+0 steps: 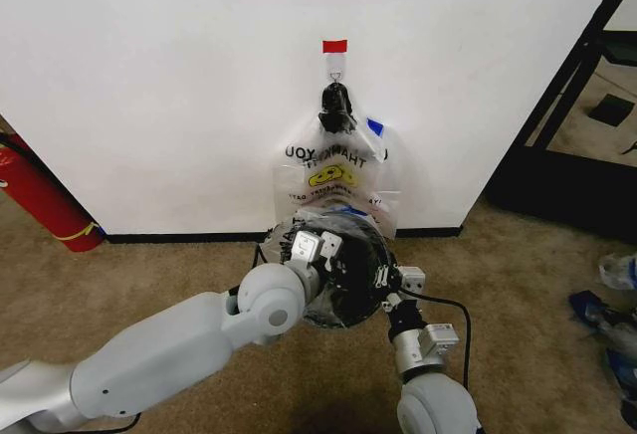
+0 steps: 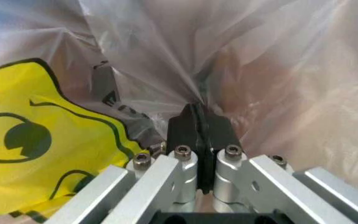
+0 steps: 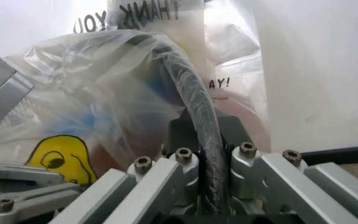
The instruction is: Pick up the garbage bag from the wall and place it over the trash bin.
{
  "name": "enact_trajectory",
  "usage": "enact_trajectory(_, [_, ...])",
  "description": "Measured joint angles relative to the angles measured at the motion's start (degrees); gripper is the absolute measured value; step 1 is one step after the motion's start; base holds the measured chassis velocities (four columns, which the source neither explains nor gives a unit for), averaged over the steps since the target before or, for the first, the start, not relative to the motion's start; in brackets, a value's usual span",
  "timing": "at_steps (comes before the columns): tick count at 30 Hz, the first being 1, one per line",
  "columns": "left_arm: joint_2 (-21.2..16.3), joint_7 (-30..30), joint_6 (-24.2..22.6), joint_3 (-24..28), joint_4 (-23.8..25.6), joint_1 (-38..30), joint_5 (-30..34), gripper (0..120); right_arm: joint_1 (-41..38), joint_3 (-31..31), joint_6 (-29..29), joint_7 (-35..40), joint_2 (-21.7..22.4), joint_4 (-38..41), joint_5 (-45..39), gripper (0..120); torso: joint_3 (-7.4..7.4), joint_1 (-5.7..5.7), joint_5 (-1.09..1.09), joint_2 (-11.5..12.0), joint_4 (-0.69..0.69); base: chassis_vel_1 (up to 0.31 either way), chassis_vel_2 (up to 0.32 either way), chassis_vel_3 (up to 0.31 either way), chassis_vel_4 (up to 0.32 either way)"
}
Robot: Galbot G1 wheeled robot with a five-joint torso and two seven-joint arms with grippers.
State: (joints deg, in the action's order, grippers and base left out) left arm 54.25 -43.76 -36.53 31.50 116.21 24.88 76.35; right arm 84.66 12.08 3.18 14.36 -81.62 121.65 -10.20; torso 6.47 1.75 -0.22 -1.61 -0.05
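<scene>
Jaws on the left gripper [image 2: 199, 122] are pressed tight together, with a thin fold of the garbage bag [image 1: 333, 223] pinched between them. Jaws on the right gripper [image 3: 204, 135] are squeezed on the dark rim of the trash bin [image 1: 348, 300], and clear plastic seems to be caught there too. Both grippers sit at the top of the bin, the left one on the robot's left side and the right one on the robot's right side.

Much of the job looks done. One bag is off the wall [image 1: 149, 76] and lies over the mouth of the bin, crumpled and puffy. It does not look finished, though. I think the plastic needs to be pulled down snug around the rim, and then both grippers have to let go. How far the bag reaches around the far side of the rim is hard to tell.

The bag is thin and see-through. It is very wrinkly and shiny. It has a yellow smiley face and some black letters on it. Through the plastic you can see the dark bin underneath.

More bags [image 1: 343, 170] of the same kind hang on the wall just behind the bin, bunched under a black knot [image 1: 335, 108] on a hook [image 1: 335, 78] below a small red tape strip [image 1: 335, 46].
</scene>
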Motion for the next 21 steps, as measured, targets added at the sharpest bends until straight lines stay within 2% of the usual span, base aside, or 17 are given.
enact_trajectory(5, [0.7,0.0,1.6,-1.1,0.4,0.3,2.1,0,0.3,0.1,0.0,0.1,-0.1,0.0,-0.2,1,0.0,0.0,-0.01,0.0,-0.01,0.0,0.0,0.0,0.0])
enact_trajectory(12, [-2.5,-0.5,1.2,-3.6,2.3,-0.1,2.3,0,-0.4,0.4,0.0,0.1,0.1,-0.5,-0.3,1,0.0,0.0,-0.01,0.0,0.01,0.0,0.0,0.0,0.0])
enact_trajectory(21, [-1.8,-1.8,-0.9,-0.8,0.2,0.7,-0.5,0,-0.8,-0.2,-0.5,-0.1,0.1,-0.4,0.8,1,0.0,0.0,-0.01,0.0,0.0,0.0,0.0,0.0,0.0])
